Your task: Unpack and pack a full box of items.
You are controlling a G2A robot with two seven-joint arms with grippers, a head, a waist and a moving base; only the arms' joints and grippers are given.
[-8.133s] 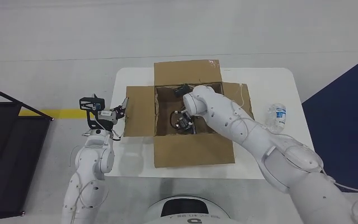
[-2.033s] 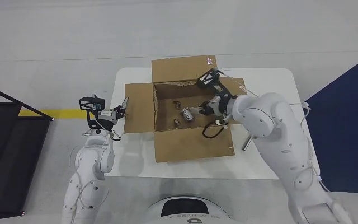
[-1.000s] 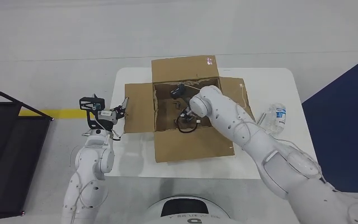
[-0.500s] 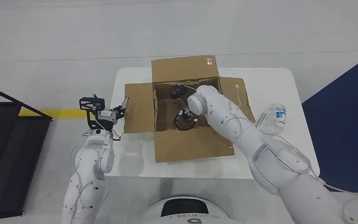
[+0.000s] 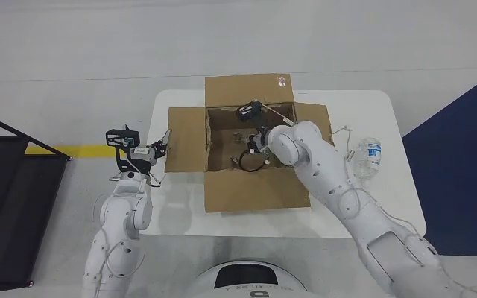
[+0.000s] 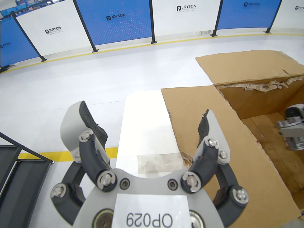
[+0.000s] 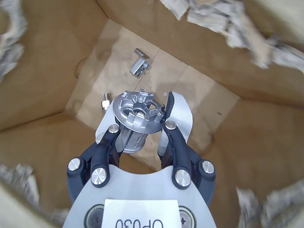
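Note:
An open cardboard box (image 5: 186, 141) stands in the middle of the white table (image 5: 179, 212). My right gripper (image 7: 140, 110) is down inside the box, shut on a silver flanged metal part (image 7: 139, 115) held above the box floor. In the top view the right gripper (image 5: 257, 141) is near the middle of the box. A small metal bracket (image 7: 140, 66) and a short bolt (image 7: 106, 100) lie on the floor beneath. A black cable loop (image 5: 251, 160) is attached to my right gripper. My left gripper (image 6: 144, 110) hangs open and empty over the table's left end, beside the box's left flap (image 6: 201, 124).
A clear water bottle (image 5: 370, 153) lies on the table to the right of the box. Torn paper strips (image 7: 213, 8) line the box's upper rim. All the flaps are folded outward. A dark rack (image 5: 22, 194) stands on the floor at the far left.
The right arm has raised its gripper a little, still near the middle of the box. The left arm has kept still.

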